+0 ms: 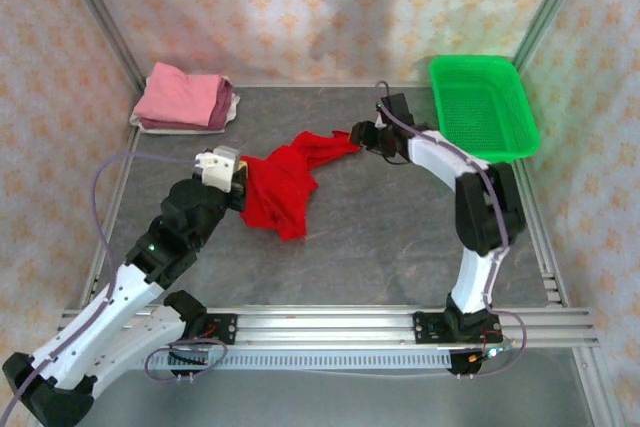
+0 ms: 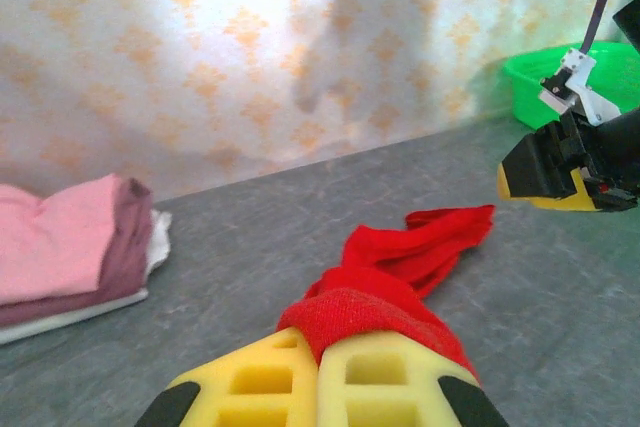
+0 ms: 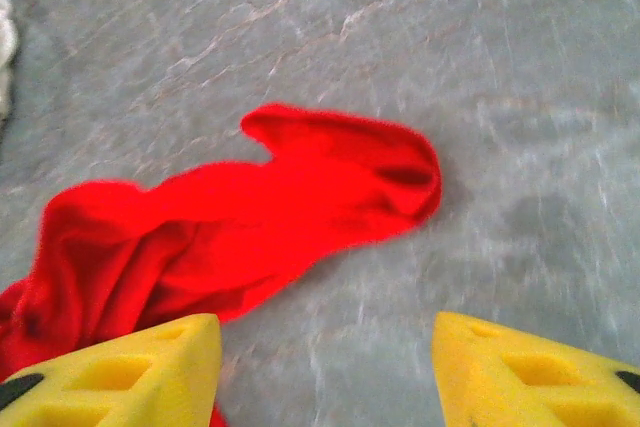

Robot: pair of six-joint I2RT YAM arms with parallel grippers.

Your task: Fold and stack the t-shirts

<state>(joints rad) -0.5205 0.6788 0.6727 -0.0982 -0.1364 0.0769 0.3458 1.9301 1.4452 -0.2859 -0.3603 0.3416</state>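
At mid-table, the left gripper [image 2: 318, 372] has its fingers pinched together on a bunched edge of the red t-shirt [image 1: 283, 185], which trails crumpled across the grey table [image 1: 380, 237]. Beyond, the right gripper [image 3: 325, 347] hangs over the shirt's far end, fingers spread wide, gripping nothing. The folded t-shirts [image 1: 183, 97] sit stacked in the far left corner and the green basket [image 1: 485, 107] in the far right.

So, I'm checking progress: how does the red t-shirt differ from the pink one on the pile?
The red t-shirt is crumpled and unfolded mid-table; the pink t-shirt is neatly folded at the far left corner. The left pincer clamps the red t-shirt; the pink t-shirt tops a stack, untouched. Both are soft cloth.
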